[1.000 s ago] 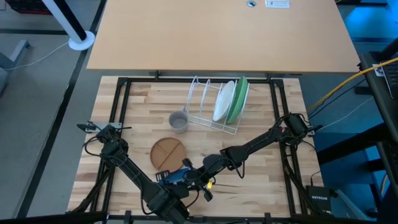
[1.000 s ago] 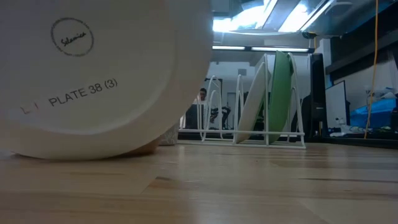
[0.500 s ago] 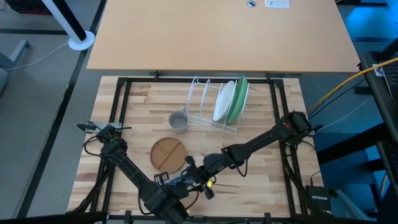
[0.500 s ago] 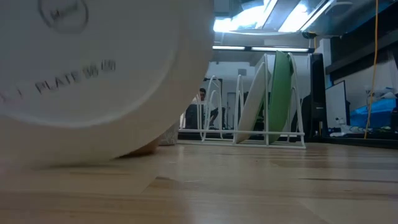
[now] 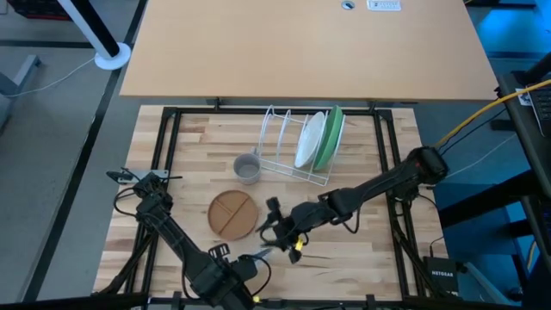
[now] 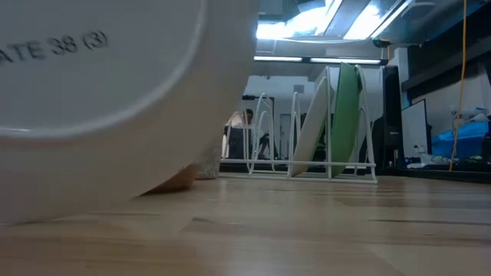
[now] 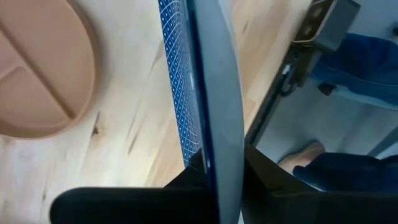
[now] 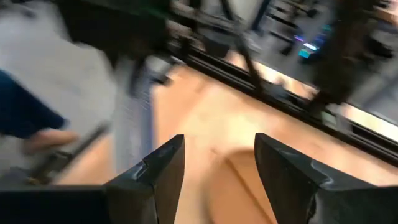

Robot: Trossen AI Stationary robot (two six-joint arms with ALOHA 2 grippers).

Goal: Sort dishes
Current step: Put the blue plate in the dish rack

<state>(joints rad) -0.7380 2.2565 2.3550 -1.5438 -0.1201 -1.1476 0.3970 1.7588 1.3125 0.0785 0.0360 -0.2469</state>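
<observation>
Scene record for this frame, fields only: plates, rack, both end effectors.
rack: white wire rack, far side of the wooden table
in rack: white round plate and green round plate, on edge, side by side
on table: brown-orange round plate, lying flat; small grey cup between it and the rack
left end effector: shut on dark blue round plate, held on edge, near table edge
right end effector: open, empty, beside the brown-orange plate
</observation>
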